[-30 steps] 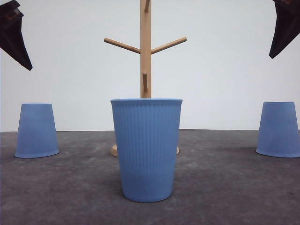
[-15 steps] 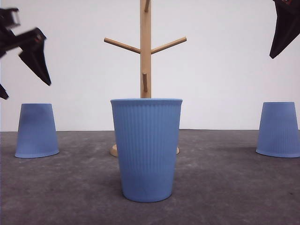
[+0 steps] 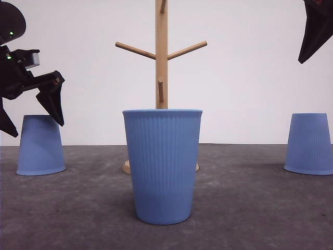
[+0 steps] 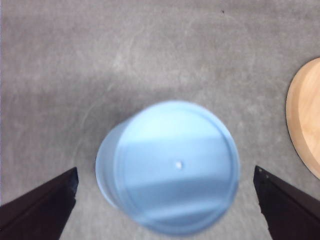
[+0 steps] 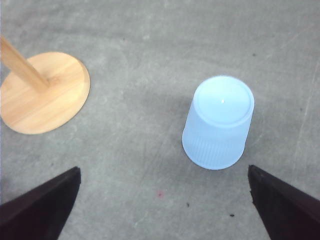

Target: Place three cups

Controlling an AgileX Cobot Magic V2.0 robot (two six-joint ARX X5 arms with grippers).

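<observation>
While the left gripper [image 3: 32,115] hangs spread wide over the upside-down left cup [image 3: 40,145], we see the middle cup [image 3: 162,165] upright before the wooden rack [image 3: 162,54]. The right gripper [image 5: 160,210], fingers apart, hangs above the inverted right cup [image 3: 309,144] on the grey table [image 3: 250,208].

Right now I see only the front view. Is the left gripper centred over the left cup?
Observer: Yes. In the left wrist view the left cup sits midway between the fingers of the open left gripper, untouched.
Operator: Is its top closed?
Observer: Yes, its flat base faces up.
Operator: And the right side?
Observer: In the right wrist view the right cup is off-centre, nearer one finger of the open right gripper.
</observation>
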